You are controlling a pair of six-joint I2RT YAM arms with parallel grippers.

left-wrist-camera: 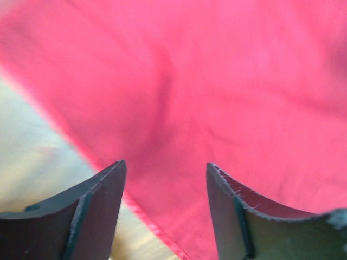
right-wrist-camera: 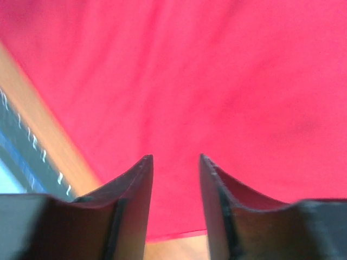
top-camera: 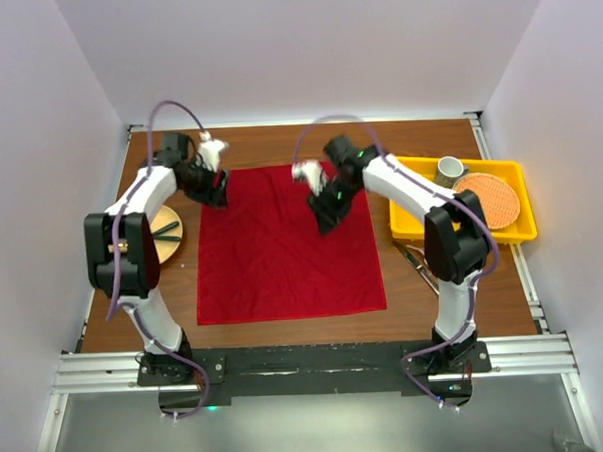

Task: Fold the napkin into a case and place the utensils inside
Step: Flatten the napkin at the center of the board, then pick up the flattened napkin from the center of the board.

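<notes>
We had the napkin (top-camera: 283, 252) spread flat and unfolded in the middle of the table (top-camera: 268, 147), a single red sheet with a few faint creases. It had not yet been folded into a case.

Our left gripper (top-camera: 212, 190) sat at the napkin's far left corner. From the left wrist view its fingers (left-wrist-camera: 103, 206) stood wide apart, with the cloth's hem and a strip of table under the gap and nothing held between them.

Our right gripper (top-camera: 326, 217) hung over the far right part of the napkin, inside its edge. Its fingers (right-wrist-camera: 135, 200) were parted by a narrower gap, with red cloth below and nothing clamped. It did not touch the fabric; we could not tell whether the left gripper did.

A slim utensil (top-camera: 420, 264) lay on the table just right of the napkin, beside the right arm. Beyond it stood a yellow tray (top-camera: 462, 239) holding a cup (top-camera: 450, 168) and a round orange mat (top-camera: 488, 200).
</notes>
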